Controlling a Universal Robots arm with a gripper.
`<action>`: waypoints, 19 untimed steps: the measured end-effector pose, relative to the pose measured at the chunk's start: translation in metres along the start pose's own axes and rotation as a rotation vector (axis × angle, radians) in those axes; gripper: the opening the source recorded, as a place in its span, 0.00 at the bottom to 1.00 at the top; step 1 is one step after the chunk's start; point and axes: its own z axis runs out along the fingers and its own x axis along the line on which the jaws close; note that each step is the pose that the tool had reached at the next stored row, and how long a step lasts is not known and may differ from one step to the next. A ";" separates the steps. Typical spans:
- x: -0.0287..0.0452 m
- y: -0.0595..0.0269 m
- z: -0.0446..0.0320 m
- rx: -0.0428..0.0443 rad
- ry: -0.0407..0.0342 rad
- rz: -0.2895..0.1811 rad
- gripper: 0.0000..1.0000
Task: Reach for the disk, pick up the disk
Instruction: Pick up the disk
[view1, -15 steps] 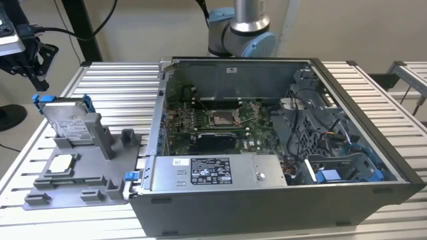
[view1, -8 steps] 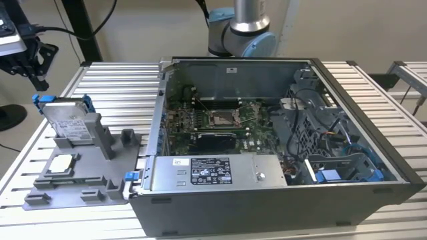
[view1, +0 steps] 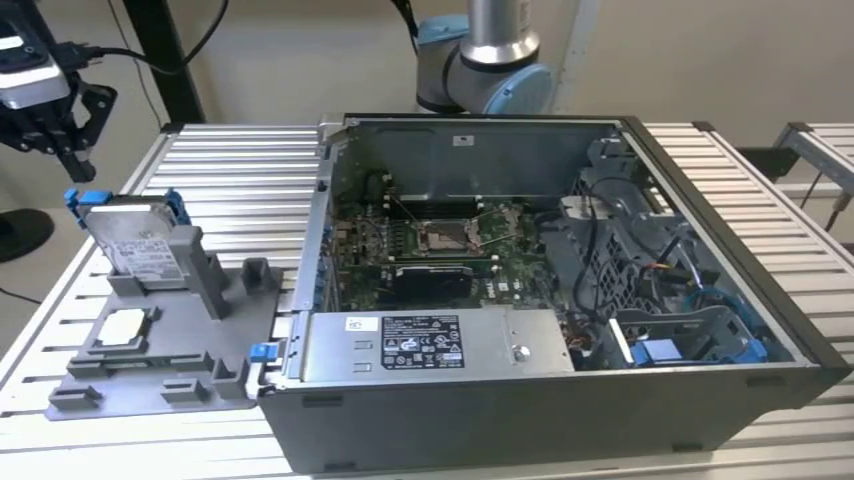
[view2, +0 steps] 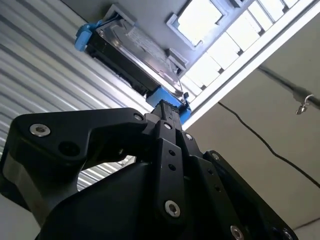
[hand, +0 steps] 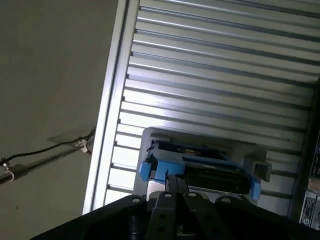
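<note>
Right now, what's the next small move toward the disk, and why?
Probably a short descent toward the disk. In the exterior view the gripper hangs above its upper corner, not touching it. The disk stands tilted in the grey holder with its blue-framed top edge free, and both wrist views look onto that edge.

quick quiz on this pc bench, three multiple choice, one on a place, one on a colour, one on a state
1. Where is the disk?
A. standing on edge in the grey holder, on the exterior view's left of the computer case
B. inside the case
C. on the floor

2. What colour is the disk's bracket?
A. red
B. blue
C. yellow

3. How is the computer case?
A. sealed shut
B. wrapped in plastic
C. open, motherboard in view

Answers:
1 A, the disk is propped in the holder beside the case.
2 B, blue plastic frames its ends.
3 C, the board lies exposed.
</note>
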 end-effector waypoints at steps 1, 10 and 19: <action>0.0000 0.0000 0.0000 0.0000 0.0006 -0.017 0.00; 0.0001 0.0000 0.0000 0.0001 0.0070 -0.185 0.00; 0.0002 0.0000 0.0000 0.0004 0.0134 -0.350 0.00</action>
